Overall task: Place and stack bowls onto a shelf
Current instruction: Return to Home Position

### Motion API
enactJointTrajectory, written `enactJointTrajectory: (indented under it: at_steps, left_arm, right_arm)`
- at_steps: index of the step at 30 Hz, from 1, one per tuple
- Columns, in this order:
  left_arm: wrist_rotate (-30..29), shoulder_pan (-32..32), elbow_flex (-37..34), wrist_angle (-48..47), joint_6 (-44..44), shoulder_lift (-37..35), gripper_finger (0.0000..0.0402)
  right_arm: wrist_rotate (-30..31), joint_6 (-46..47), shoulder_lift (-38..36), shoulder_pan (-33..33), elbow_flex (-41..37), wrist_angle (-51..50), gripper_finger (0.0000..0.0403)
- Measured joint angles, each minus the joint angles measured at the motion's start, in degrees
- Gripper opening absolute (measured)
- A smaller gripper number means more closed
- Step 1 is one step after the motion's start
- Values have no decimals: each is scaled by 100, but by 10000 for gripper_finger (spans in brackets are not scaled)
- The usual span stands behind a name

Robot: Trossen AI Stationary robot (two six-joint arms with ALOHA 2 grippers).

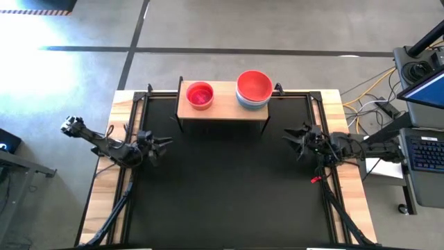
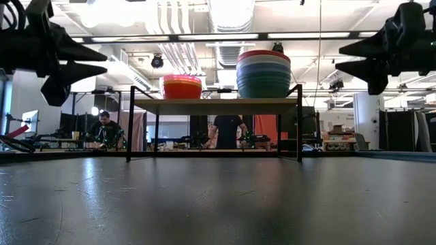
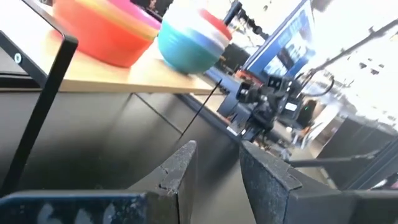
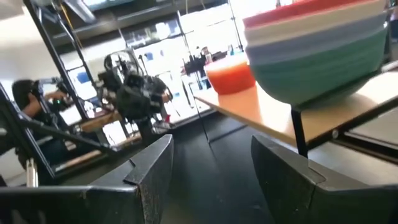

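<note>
While neither arm has hold of anything, the left hand (image 1: 165,143) hangs over the left side of the black mat (image 1: 229,187). Its two dark fingers (image 3: 177,171) are parted by a narrow gap with nothing between them. The right hand (image 1: 288,136) hangs over the mat's right side with its fingers (image 4: 152,165) spread wider, likewise empty. Neither hand touches the shelf or a bowl.

All the bowls in sight sit on the low rectangular light-wood shelf on thin black metal legs (image 1: 223,111), which stands at the far edge of the mat. Its left half carries a nest of smaller round plastic bowls. An orange-red bowl (image 2: 182,90) is at the bottom and a magenta bowl (image 1: 200,96) on top. Between them is what looks like a thin yellow-green rim, though the inner bowls are mostly hidden. The right half carries a taller nest of larger bowls: a teal bowl (image 2: 263,85) lowest, then a blue-grey bowl (image 4: 311,48), a white bowl (image 4: 311,28) and a red bowl (image 1: 254,86) uppermost. The two nests stand near each other without touching.

Each arm reaches in from an outer side of the wooden bench (image 1: 119,104). The hands face inward toward one another, well apart. In the low view both float clear above the mat, fingers roughly level.
</note>
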Motion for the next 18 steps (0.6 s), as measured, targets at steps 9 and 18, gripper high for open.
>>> enactJointTrajectory:
  at_steps: [9, 18]
  left_arm:
    - [-2, 0, 7, 6, 0, -664, 104]
    - [-2, -2, 101, 5, -2, -613, 104]
  right_arm:
    - [-3, -1, 52, 0, 0, -48, 206]
    - [-3, 3, 106, 0, -2, -39, 206]
